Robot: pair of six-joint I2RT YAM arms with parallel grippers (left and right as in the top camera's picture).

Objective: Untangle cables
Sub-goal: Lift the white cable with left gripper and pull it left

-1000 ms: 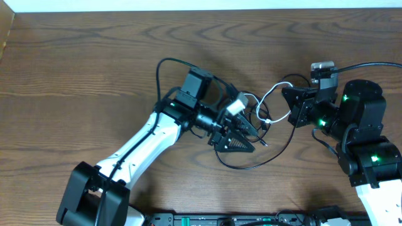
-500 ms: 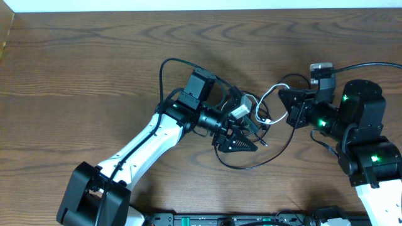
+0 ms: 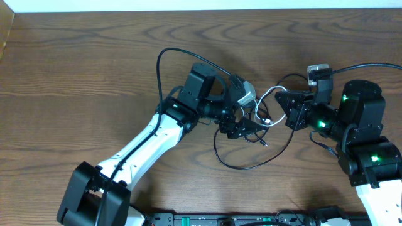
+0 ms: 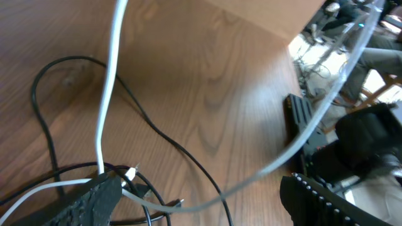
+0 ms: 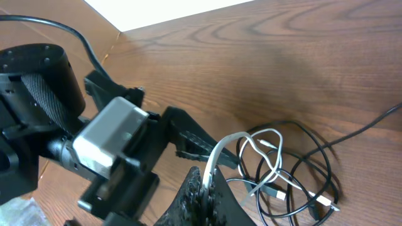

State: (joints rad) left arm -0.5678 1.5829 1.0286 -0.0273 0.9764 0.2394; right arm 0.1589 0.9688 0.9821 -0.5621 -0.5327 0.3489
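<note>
Two cords are knotted at the middle of the table [image 3: 75, 63], and that knot is where I see trouble.

The left arm comes up from seven o'clock in the overhead view. The left gripper [image 4: 204, 191] has its jaws spread wide and is clamping nothing. The white cable [image 4: 113, 63] crosses the gap and brushes the left finger, but it is not pinched.

At three o'clock from that gripper sits the tangle. The white cable's loops thread through coils of the black cable [image 3: 251, 167], whose big slack loop sags toward six o'clock on the wood. Small plug ends lie among the coils, and I cannot tell which cord each belongs to.

Further toward three o'clock, the right gripper [image 5: 206, 182] is closed tight on the white cable, which rises out from between its fingers.

I think a pull toward three o'clock could cinch the black coils round the white cable rather than free it. If I shut the left jaws where they stand, they may catch both cords together. A plug could also hook on a loop and drag the whole bundle.
</note>
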